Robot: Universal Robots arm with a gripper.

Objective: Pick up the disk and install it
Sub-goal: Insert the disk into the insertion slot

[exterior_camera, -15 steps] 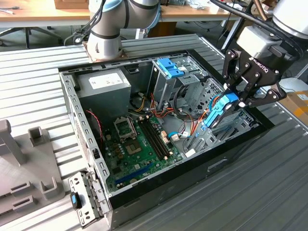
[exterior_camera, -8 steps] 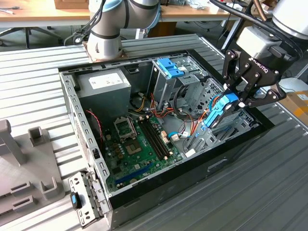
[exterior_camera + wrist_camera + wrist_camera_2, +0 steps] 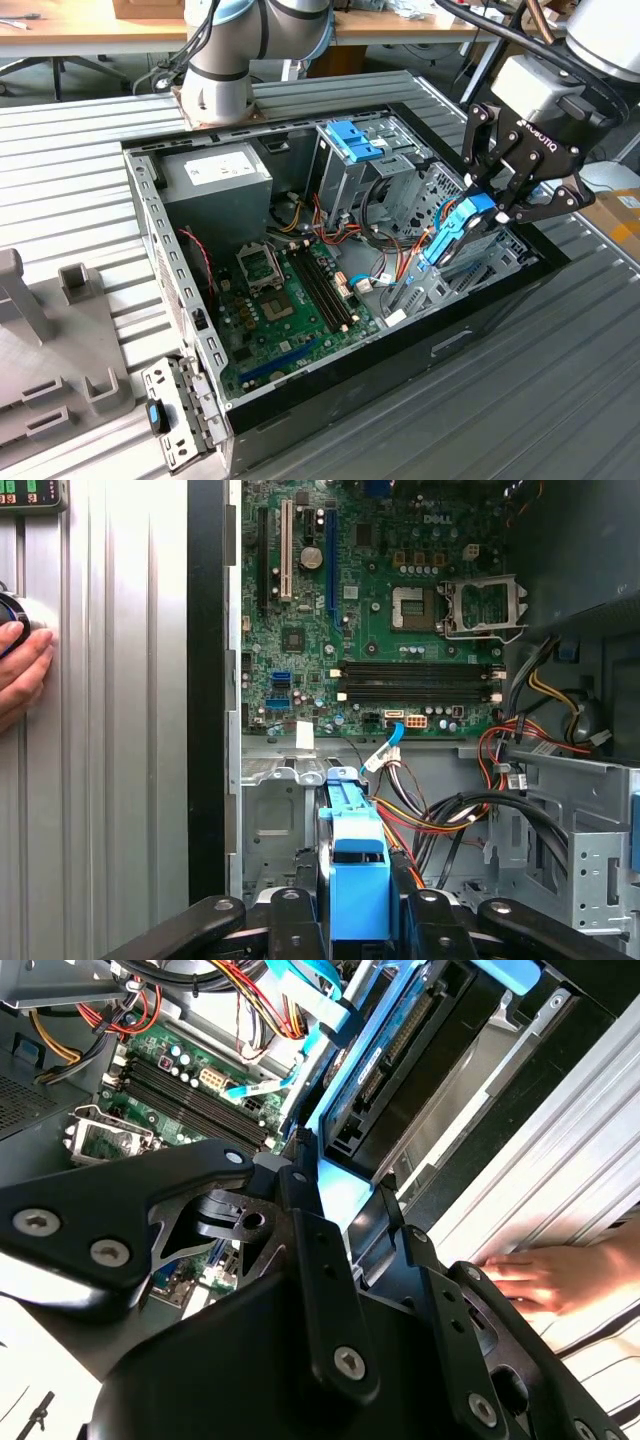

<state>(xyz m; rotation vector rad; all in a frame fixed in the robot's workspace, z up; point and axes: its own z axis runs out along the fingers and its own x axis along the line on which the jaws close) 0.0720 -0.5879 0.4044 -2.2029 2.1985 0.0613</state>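
Black fingers [image 3: 290, 925] of the gripper [image 3: 492, 205] are closed on the disk [image 3: 452, 235], which is held tilted at the open computer case's [image 3: 400, 372] end on the exterior view's right. A person's hand [image 3: 545, 1278] on the ribbed worktop [image 3: 560, 400] is seen in both wrist views. A white label [image 3: 222, 170] on the power supply [image 3: 215, 200] is seen in the exterior view.
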